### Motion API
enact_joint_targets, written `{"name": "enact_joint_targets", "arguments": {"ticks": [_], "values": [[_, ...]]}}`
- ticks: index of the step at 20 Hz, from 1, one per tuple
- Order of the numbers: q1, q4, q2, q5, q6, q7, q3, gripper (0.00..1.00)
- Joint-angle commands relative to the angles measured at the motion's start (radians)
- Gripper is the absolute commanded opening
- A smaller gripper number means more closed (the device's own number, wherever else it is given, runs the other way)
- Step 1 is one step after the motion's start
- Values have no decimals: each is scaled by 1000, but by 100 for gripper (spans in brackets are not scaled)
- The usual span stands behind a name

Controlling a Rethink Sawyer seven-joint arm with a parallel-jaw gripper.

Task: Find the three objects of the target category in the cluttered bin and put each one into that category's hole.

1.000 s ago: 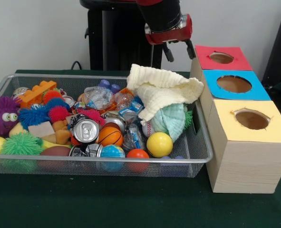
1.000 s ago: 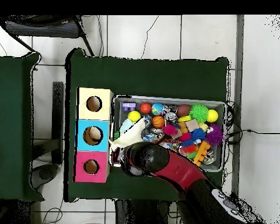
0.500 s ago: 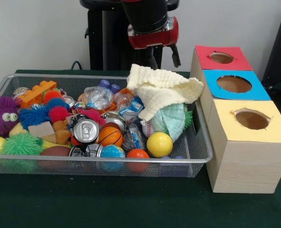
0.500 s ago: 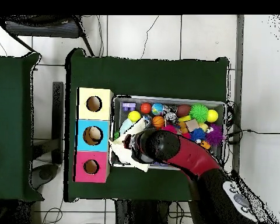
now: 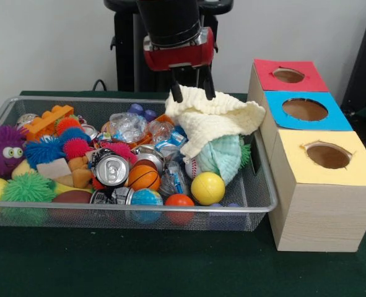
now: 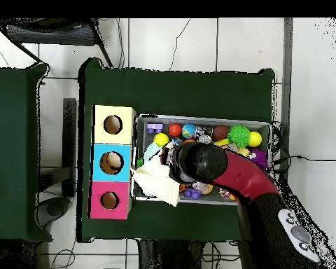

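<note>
The gripper (image 5: 192,94) hangs with its two fingers spread and empty, tips just above the back edge of the cream cloth (image 5: 215,120). The cloth lies directly beneath it, draped lengthwise toward the boxes over a pale green cloth (image 5: 225,154). Both sit at the box end of the wire bin (image 5: 139,213), among balls, crushed cans and spiky toys. The red (image 5: 288,75), blue (image 5: 305,109) and yellow (image 5: 328,154) holes look empty.

The arm (image 6: 227,171) hides much of the bin (image 6: 266,126) overhead. A cream cloth (image 5: 213,117) covers the toys beneath it. The purple furry toy (image 5: 3,148) is cut off at the left edge.
</note>
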State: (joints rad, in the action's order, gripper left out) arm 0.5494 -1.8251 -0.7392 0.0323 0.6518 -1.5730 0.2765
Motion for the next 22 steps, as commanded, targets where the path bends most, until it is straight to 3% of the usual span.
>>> {"name": "enact_joint_targets", "arguments": {"ticks": [1, 6, 13, 22], "values": [[27, 166, 86, -91, 68, 0, -26, 100], [46, 243, 129, -172, 67, 61, -30, 100], [61, 334, 125, -284, 112, 104, -36, 100], [82, 418, 134, -352, 214, 129, -13, 100]]}}
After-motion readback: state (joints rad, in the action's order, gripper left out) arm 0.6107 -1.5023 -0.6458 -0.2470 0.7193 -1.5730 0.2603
